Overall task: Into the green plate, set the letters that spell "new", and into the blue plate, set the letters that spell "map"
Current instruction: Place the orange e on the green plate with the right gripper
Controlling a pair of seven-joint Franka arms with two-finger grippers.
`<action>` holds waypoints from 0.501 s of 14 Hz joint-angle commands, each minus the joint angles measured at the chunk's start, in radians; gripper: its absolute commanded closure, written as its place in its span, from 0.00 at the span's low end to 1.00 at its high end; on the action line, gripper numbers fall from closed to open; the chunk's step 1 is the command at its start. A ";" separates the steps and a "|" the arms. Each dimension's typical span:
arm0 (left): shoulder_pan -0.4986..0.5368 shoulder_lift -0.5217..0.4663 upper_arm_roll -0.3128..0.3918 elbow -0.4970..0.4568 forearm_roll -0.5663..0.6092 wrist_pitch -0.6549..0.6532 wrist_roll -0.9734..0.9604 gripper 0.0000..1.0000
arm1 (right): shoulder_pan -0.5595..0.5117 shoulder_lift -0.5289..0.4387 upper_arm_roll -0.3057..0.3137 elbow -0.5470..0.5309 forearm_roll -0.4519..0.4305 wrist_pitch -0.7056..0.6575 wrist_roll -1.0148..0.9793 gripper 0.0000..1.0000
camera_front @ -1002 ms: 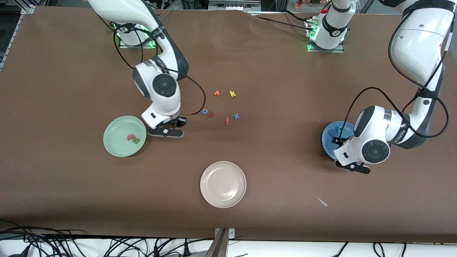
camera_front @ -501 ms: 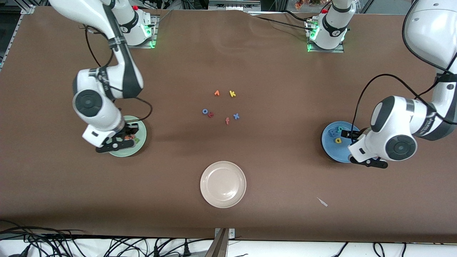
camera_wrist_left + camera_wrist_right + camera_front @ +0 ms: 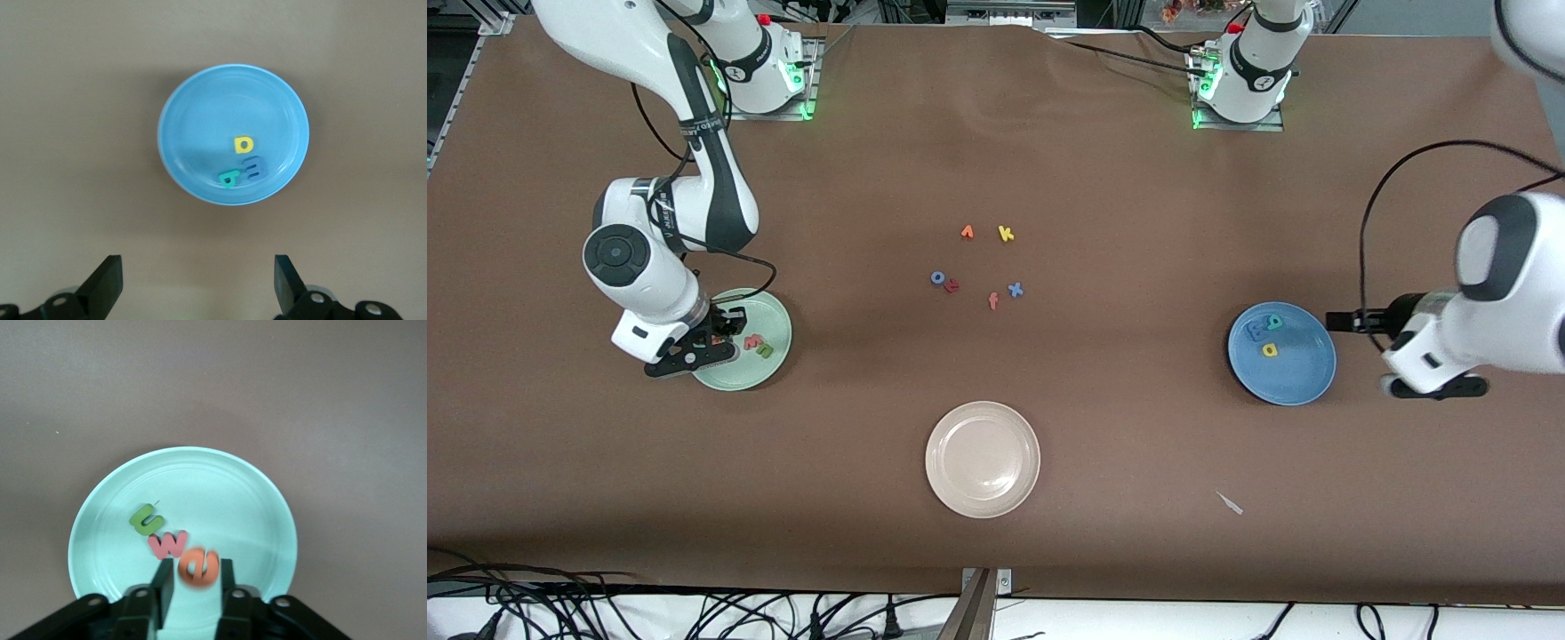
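Right pincer (image 3: 192,583): over the green plate (image 3: 220,487)'s rim, fingers slightly parted, orange "e" (image 3: 198,567) between them, grip unclear.
Green "n" (image 3: 145,519), red "w" (image 3: 168,544): on the plate, just ahead of the fingertips.
Left pincer (image 3: 198,283): wide open, empty, over bare bench beside the blue plate (image 3: 200,107).
"m" (image 3: 255,167), "p" (image 3: 229,177), "a" (image 3: 243,144): in the blue plate.

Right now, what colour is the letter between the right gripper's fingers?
Orange: the "e", clearest in the right wrist view.

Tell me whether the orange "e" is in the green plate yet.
Over it, not yet resting: the orange "e" sits blurred between the right hand's parted fingers, above the green plate.
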State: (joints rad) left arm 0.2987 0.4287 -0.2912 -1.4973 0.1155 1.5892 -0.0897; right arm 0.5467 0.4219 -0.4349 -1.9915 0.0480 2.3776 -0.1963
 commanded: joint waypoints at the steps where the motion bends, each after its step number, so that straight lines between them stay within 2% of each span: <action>1: -0.102 -0.198 0.098 -0.167 -0.031 0.081 0.010 0.00 | -0.007 -0.035 -0.002 -0.030 0.036 0.012 -0.026 0.34; 4: -0.168 -0.297 0.173 -0.244 -0.034 0.152 0.011 0.00 | -0.008 -0.035 -0.002 -0.021 0.038 0.005 -0.023 0.30; 7: -0.222 -0.404 0.181 -0.264 -0.037 0.146 0.018 0.00 | -0.008 -0.035 -0.002 0.023 0.056 -0.036 -0.014 0.25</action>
State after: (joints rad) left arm 0.1161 0.1210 -0.1345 -1.7011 0.1061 1.7125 -0.0904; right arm 0.5402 0.4090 -0.4375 -1.9850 0.0706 2.3765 -0.1966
